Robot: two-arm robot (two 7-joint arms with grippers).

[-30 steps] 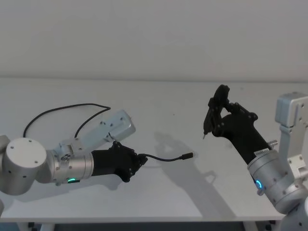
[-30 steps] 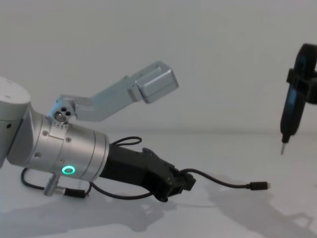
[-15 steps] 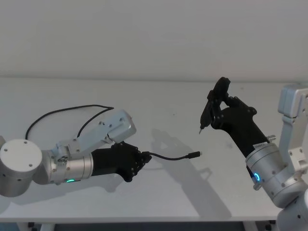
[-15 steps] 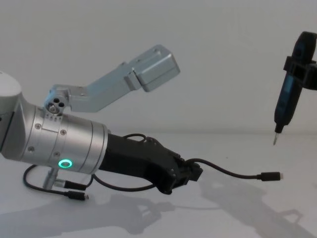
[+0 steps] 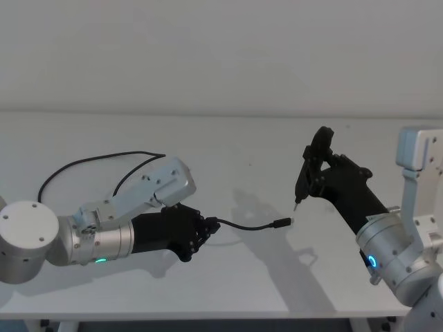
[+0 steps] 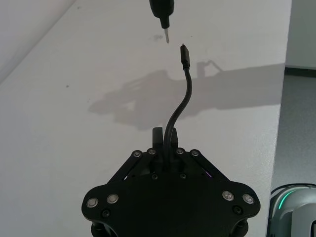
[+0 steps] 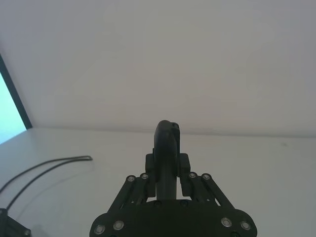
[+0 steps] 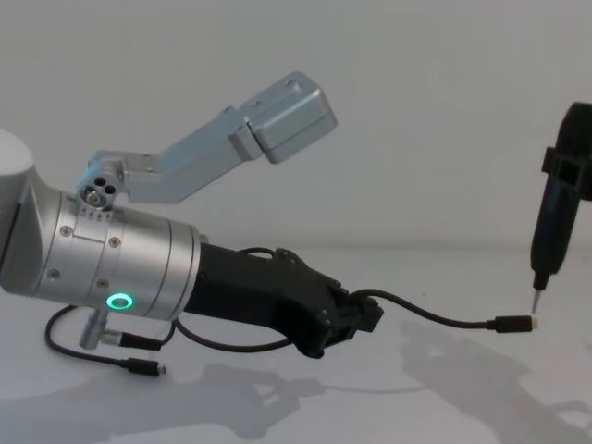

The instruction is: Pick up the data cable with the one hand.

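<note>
The data cable is a thin black cord. My left gripper, black on a silver wrist with a green ring, is shut on it near one end. That short free end sticks out to the right, off the table, with its plug in the air. The rest of the cable loops behind the left arm; its other plug lies on the table. In the left wrist view the cord rises from between the shut fingers. My right gripper is shut on a slim dark pointed tool, whose tip hangs just above the plug.
The white table runs back to a plain wall. A silver camera bracket juts up from the left wrist. Open tabletop lies between the two arms and behind them.
The right arm has lowered the pointed tool, so its tip is now close to the cable's free plug. The left gripper has moved slightly right, still holding the cable.
</note>
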